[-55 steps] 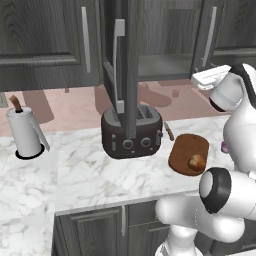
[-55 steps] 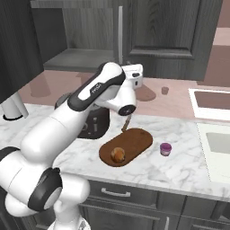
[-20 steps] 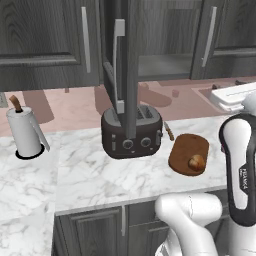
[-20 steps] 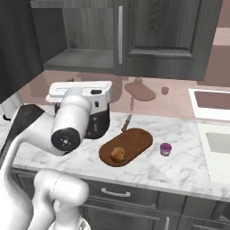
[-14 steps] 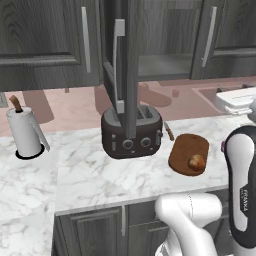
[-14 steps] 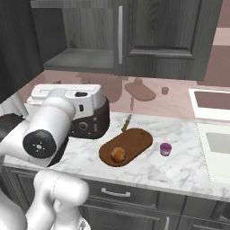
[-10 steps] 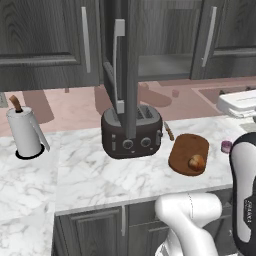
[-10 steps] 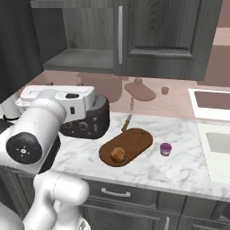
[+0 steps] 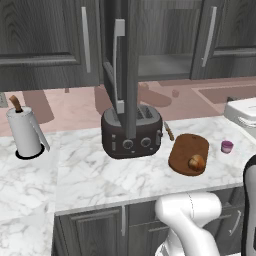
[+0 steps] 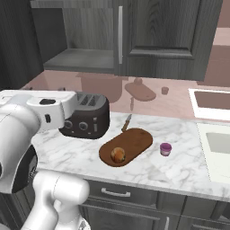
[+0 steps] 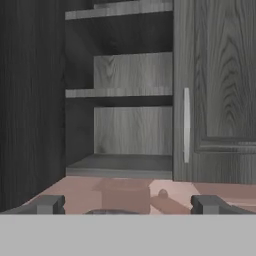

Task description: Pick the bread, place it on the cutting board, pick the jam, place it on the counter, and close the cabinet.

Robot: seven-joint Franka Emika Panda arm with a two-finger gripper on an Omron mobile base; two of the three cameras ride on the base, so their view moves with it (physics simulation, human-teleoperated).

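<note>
The bread [image 9: 196, 162] [image 10: 118, 155] lies on the near end of the reddish-brown cutting board [image 9: 190, 147] [image 10: 134, 140]. The pink-purple jam [image 9: 227, 146] [image 10: 165, 148] stands on the white marble counter [image 9: 95, 175] [image 10: 179, 168], just right of the board. The upper cabinet [image 11: 131, 130] [image 10: 81, 31] is open, its left door [image 9: 120, 60] swung out over the toaster. In the hand view my gripper [image 11: 129, 205] is open and empty, facing the bare shelves from a distance. The cabinet's right door [image 11: 220, 90] is shut.
A dark toaster [image 9: 132, 132] [image 10: 85, 116] sits left of the board, under the open door. A paper-towel roll [image 9: 25, 132] stands at the far left. A sink [image 10: 215, 134] lies to the right. My arm's big white links fill the near side of both base views.
My arm has swung back from above the cutting board toward the base, and the hand has turned level to face the cabinet. Bread, jam and cabinet door have not moved.
</note>
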